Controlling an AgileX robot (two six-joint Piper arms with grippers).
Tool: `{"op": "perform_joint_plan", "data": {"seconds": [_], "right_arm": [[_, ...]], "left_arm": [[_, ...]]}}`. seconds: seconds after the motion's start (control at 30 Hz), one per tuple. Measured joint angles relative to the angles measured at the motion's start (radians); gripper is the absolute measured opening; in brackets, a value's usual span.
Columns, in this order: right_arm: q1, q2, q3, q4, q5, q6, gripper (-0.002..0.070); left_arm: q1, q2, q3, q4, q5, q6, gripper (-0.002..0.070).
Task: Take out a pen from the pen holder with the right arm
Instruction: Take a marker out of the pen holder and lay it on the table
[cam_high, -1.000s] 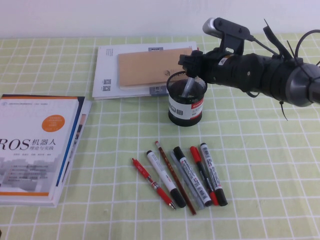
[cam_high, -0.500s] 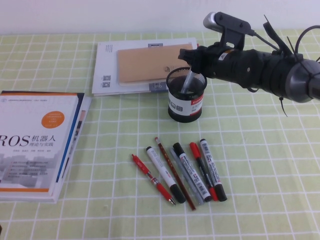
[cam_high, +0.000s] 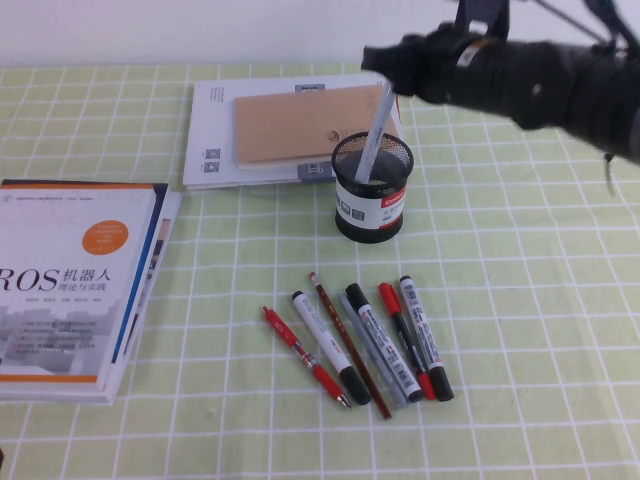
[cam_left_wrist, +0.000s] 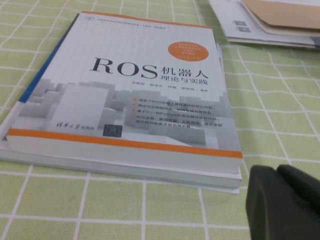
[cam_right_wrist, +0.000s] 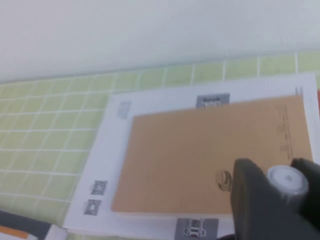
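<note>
Pen (cam_high: 374, 130) pinched at its top by my right gripper (cam_high: 386, 72), directly above the holder (cam_high: 372, 222). Its long axis stands nearly upright, lower end inside the holder, so the way out is straight up. My left gripper (cam_left_wrist: 285, 200) hangs beside the book (cam_left_wrist: 125, 100), well apart.

Black metal mesh holder (cam_high: 371, 200), smooth pale plastic pen (cam_high: 377, 125), glossy paper-covered book (cam_high: 70, 290), matt brown card notebook (cam_high: 295, 125), checked cloth worktop (cam_high: 520, 300), matt black plastic right pincer (cam_right_wrist: 281, 186)

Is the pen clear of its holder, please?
No: the right gripper above the pen holder holds the pen, tip inside; left gripper by the ROS book.
</note>
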Motion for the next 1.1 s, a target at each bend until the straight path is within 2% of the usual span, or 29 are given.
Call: {"op": "perform_joint_plan", "data": {"seconds": [0.23, 0.57, 0.8, 1.1], "right_arm": [[0.0, -0.184, 0.0, -0.108, 0.149, -0.004, 0.0089], [0.091, -0.405, -0.004, -0.222, 0.575, -0.004, 0.0089], [0.162, -0.393, -0.005, -0.228, 0.811, -0.004, 0.0089], [0.291, -0.233, 0.001, -0.166, 0.833, -0.052, 0.0089]], "left_arm": [[0.0, 0.0, 0.0, 0.0, 0.0, 0.0, -0.0008], [0.0, 0.0, 0.0, 0.0, 0.0, 0.0, -0.0008], [0.0, 0.0, 0.0, 0.0, 0.0, 0.0, -0.0008], [0.0, 0.0, 0.0, 0.0, 0.0, 0.0, -0.0008]]}}
